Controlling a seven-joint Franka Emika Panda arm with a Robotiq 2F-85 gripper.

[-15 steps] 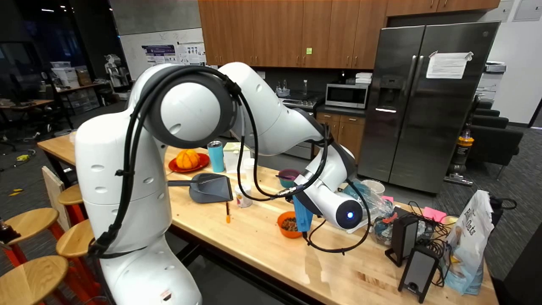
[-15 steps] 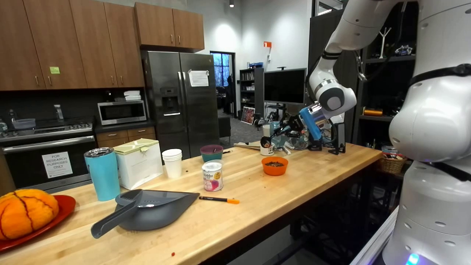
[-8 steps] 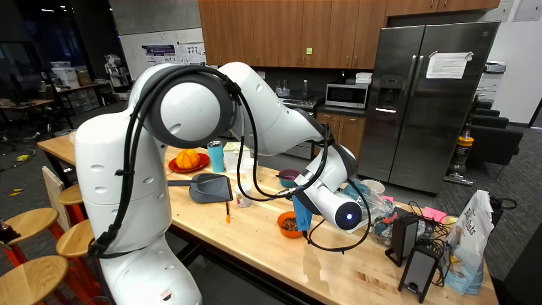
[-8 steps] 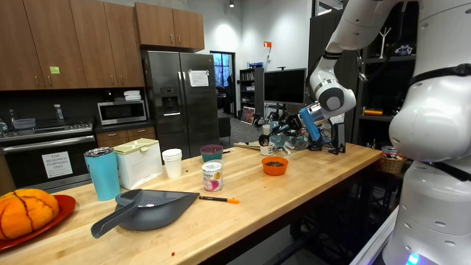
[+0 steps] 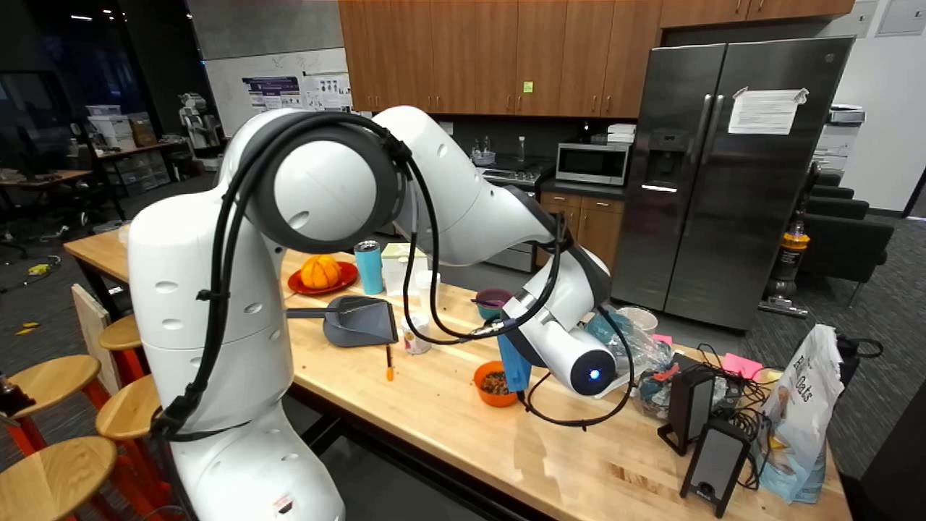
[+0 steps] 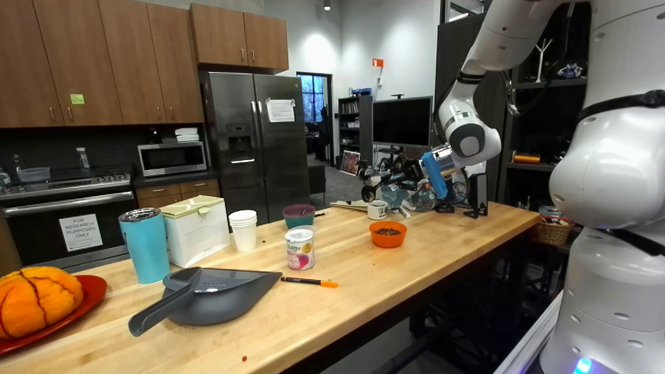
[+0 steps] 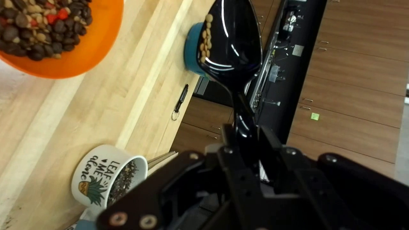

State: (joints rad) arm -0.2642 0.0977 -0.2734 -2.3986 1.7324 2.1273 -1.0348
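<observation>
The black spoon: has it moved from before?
Yes. In an exterior view, the black spoon has shifted up and slightly left against the white pot.

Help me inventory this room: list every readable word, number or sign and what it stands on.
"LEAF ME alone": pot
"FOR RESEARCH PURPOSES ONLY": paper on oven
"Oats": bag
Too small or blurred: can, pen, fridge note, green note, orange sign, posters, speaker, the bag's other print.
None seen on the spoon.
</observation>
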